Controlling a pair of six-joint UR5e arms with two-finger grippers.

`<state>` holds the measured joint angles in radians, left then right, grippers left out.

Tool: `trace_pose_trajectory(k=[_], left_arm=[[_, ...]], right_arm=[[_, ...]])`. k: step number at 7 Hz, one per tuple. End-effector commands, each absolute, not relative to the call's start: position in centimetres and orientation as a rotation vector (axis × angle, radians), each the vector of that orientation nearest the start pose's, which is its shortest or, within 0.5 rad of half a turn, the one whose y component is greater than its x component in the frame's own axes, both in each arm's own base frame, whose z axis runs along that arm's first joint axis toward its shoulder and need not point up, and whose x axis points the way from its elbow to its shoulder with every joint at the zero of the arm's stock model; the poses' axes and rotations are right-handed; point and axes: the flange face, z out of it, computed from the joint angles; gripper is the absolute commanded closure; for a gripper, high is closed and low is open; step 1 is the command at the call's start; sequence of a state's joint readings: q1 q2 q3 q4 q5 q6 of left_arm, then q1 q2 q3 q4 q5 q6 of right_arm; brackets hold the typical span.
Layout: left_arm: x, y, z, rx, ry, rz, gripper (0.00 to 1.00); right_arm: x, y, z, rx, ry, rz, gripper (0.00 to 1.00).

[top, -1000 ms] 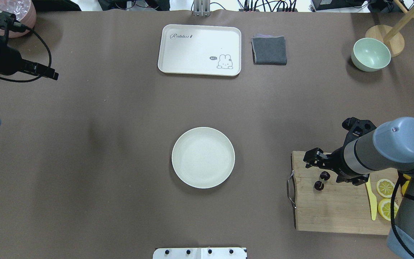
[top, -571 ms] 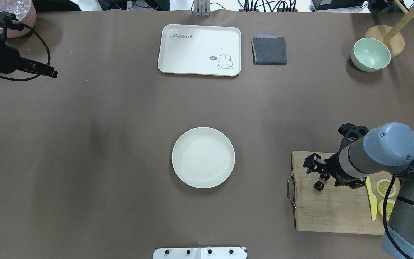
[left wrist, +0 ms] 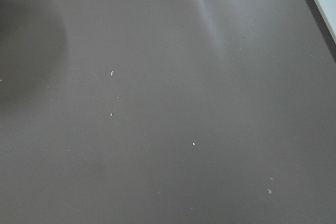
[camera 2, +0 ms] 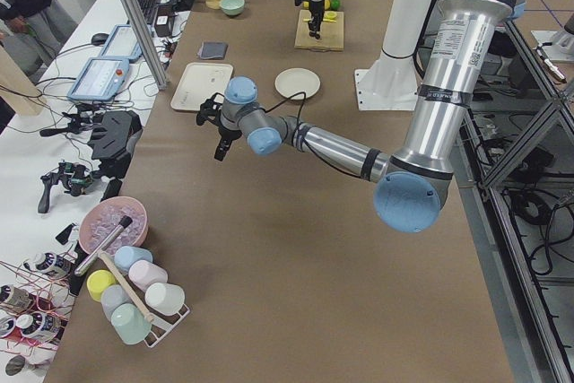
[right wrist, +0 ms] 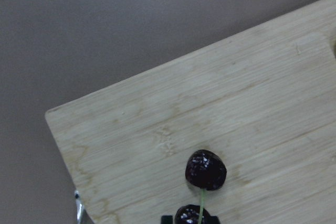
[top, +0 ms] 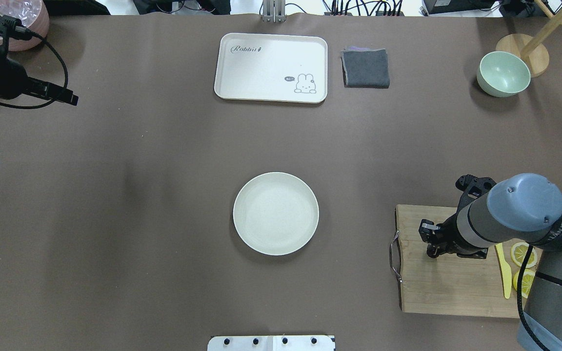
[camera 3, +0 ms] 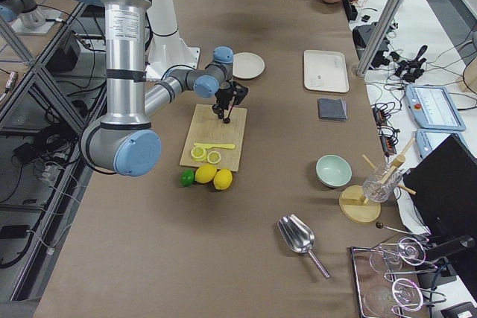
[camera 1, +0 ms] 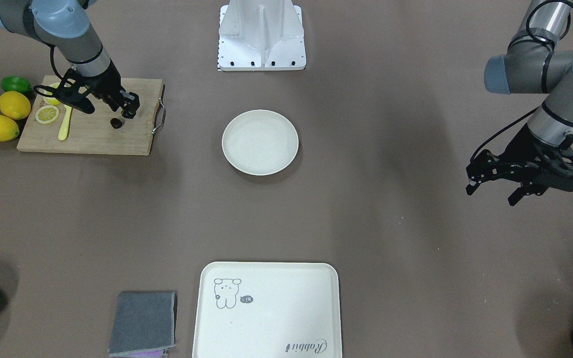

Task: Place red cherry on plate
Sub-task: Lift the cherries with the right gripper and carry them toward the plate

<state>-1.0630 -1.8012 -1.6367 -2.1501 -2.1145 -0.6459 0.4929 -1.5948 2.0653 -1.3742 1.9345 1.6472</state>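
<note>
Red cherry point(right wrist: 206, 169), a dark glossy pair joined by a thin stem, is seen lying on the wooden cutting board point(top: 451, 287) near its handled end, well apart from the plate point(top: 276, 213) at the table's middle. The right arm is bent low over the board, with the right gripper point(top: 430, 241) pointed down onto the fruit. Only a sliver of it is caught at the wrist view's lower edge, beside the nearer cherry, and whether it has clamped the fruit cannot be told. One second earlier both cherries were exposed from overhead, just beside the gripper; now they are covered by it there. The left gripper point(camera 1: 489, 196) is held over bare table far to the side, jaws parted, hardly shifted. Lemon slices point(top: 524, 253) are partly hidden behind the right arm.
</note>
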Motion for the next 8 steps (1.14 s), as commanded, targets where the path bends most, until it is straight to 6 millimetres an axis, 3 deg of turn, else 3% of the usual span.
trace_pose_trajectory(k=[1,3,4,6,7,8], left_arm=[[21.1,-56.9,43.7,0.445,0.894,0.100,0.02],[19.9,-56.3,43.8,0.440,0.904,0.101,0.02],[18.8,-56.7,44.1,0.449,0.894,0.096,0.02],[16.0,-56.2,47.3,0.465,0.837,0.151,0.02],[14.3,-55.7,48.9,0.463,0.817,0.152,0.02],[11.6,-55.5,50.4,0.477,0.788,0.159,0.02]], right_arm=[[-35.1,-32.6,41.0,-0.197,-0.730,0.453,1.00],[-32.5,-34.8,39.6,-0.180,-0.769,0.499,1.00],[-33.1,-36.8,35.5,-0.161,-0.848,0.465,1.00],[-38.1,-40.2,24.5,-0.131,-0.893,0.426,1.00],[-43.4,-41.4,20.8,-0.132,-0.889,0.396,1.00],[-48.0,-41.2,18.3,-0.112,-0.884,0.363,1.00]])
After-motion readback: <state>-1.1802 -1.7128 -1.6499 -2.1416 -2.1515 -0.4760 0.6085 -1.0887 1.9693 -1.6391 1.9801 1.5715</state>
